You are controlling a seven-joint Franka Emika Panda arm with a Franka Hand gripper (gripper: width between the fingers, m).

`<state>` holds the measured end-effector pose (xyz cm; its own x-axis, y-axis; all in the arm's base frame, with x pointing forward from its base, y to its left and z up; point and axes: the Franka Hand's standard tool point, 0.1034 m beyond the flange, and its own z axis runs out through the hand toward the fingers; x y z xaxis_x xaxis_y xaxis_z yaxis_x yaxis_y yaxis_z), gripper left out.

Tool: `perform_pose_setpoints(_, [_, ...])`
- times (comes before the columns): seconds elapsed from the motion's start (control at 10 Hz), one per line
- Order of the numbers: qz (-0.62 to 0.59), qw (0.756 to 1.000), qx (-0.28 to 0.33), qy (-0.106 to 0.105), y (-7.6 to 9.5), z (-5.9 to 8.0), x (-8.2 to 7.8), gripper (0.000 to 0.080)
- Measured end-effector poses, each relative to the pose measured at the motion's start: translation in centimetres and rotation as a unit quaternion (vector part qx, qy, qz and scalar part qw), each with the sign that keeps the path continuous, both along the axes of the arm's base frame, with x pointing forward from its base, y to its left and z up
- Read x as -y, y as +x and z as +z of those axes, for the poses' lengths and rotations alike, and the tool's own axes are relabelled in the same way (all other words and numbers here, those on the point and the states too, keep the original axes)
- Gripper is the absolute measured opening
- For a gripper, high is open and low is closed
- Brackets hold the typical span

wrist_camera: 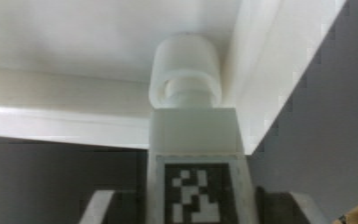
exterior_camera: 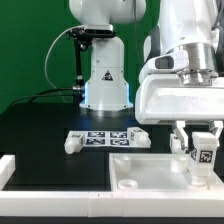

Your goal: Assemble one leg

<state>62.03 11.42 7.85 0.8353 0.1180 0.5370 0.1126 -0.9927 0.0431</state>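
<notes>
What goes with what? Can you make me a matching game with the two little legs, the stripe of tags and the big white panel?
Things:
1. held leg
2. loose leg
3. marker board
4. white panel

Places or states:
A. lying on the black table, at the exterior view's left of the marker board
B. flat strip of black-and-white tags on the table
C. gripped in the pincer, over the white panel
D. biggest flat piece, nearest the camera

Pairs: 1-C, 2-A, 3-B, 4-D.
</notes>
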Motion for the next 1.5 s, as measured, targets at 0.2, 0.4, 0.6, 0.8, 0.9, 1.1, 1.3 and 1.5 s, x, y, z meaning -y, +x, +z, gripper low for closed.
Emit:
perform_pose_setpoints(0.2, [0.0, 1.0, 0.004, -0.002, -0.1, -0.5, 0.2, 0.0285])
perform_pose_setpoints(0.4, [-0.003, 1.0, 0.013, -0.001, 0.0, -0.6, 0.1, 0.0285])
perform_pose_setpoints(0.6, [-0.004, 1.0, 0.014, -0.002, 0.0, -0.5, -0.1, 0.0285])
perform_pose_setpoints(0.8, [-0.004, 1.0, 0.006, -0.002, -0.2, -0.7, -0.1, 0.0393])
perform_pose_setpoints(0.9, [-0.006, 1.0, -0.012, -0.001, 0.0, -0.5, 0.0, 0.0538])
perform_pose_setpoints(1.1, [-0.024, 0.998, -0.057, 0.013, 0.9, 1.2, 0.8, 0.0614])
perform_pose_setpoints(1.3, [-0.043, 0.987, -0.15, 0.022, 2.1, 1.5, 1.0, 0.0648])
perform_pose_setpoints(1.5, [-0.075, 0.97, -0.227, 0.034, 2.3, 1.0, 1.0, 0.0649])
